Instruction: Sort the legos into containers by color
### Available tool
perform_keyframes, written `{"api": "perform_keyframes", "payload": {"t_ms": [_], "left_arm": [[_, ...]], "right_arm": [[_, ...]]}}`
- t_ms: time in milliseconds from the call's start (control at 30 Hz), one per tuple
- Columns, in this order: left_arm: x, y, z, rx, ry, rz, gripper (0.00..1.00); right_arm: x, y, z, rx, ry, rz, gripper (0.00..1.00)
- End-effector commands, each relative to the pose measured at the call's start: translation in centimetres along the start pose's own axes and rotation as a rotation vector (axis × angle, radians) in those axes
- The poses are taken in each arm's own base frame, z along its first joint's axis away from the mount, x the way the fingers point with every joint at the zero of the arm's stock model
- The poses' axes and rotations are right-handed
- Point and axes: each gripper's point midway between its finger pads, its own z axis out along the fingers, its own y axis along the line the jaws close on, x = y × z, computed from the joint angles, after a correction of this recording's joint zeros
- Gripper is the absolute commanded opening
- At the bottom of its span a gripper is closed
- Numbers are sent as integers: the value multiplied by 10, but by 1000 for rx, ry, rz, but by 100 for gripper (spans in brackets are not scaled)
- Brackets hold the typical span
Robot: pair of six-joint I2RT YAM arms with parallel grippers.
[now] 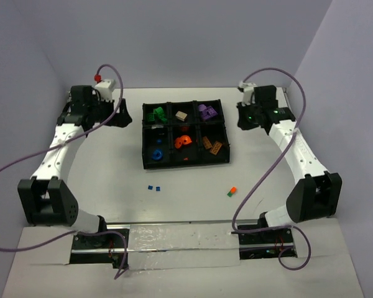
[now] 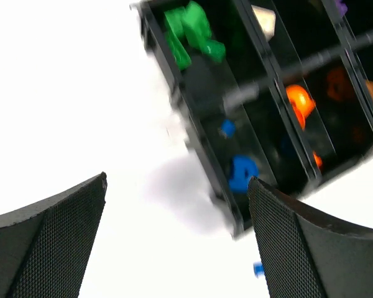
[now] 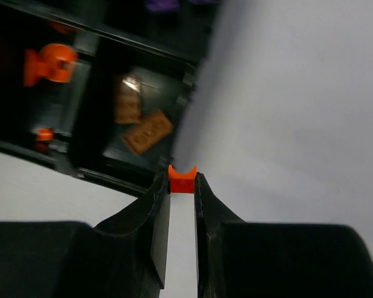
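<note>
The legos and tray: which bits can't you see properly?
- Left wrist view: the tray is blurred and cut off by the top and right edges.
- Right wrist view: the purple legos are blurred and cut by the top edge; the right claw hides part of its orange lego.
- Top view: loose blue legos too small to tell shape.

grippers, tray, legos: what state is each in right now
Left gripper, open, empty.
Right gripper, shut on orange lego.
Tray, flat, all six compartments hold pieces.
Blue legos, two, loose outside tray.
Green lego, loose outside tray.
Second orange lego, loose, beside green lego.
</note>
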Motion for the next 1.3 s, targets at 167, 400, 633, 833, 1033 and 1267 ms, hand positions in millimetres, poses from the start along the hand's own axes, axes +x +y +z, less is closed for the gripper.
{"api": "perform_keyframes", "payload": {"t_ms": [167, 400, 633, 833, 1033, 1267], "left_arm": [[63, -55, -51, 302, 45, 249, 92], [131, -68, -77, 356, 31, 540, 88], [176, -84, -82, 528, 60, 765, 83], [184, -82, -74, 563, 85, 843, 83], [199, -87, -73, 626, 100, 936, 83], [208, -107, -57, 710, 82, 1027, 75]], "right_arm": [[-52, 132, 25, -251, -113, -346, 0], [-47, 184, 59, -311, -89, -476, 5], [-20, 212, 85, -346, -37, -558, 10], [-6, 224, 111, -339, 16, -555, 19], [-5, 229, 115, -332, 20, -549, 64], [-29, 226, 76, -334, -54, -542, 73]]}}
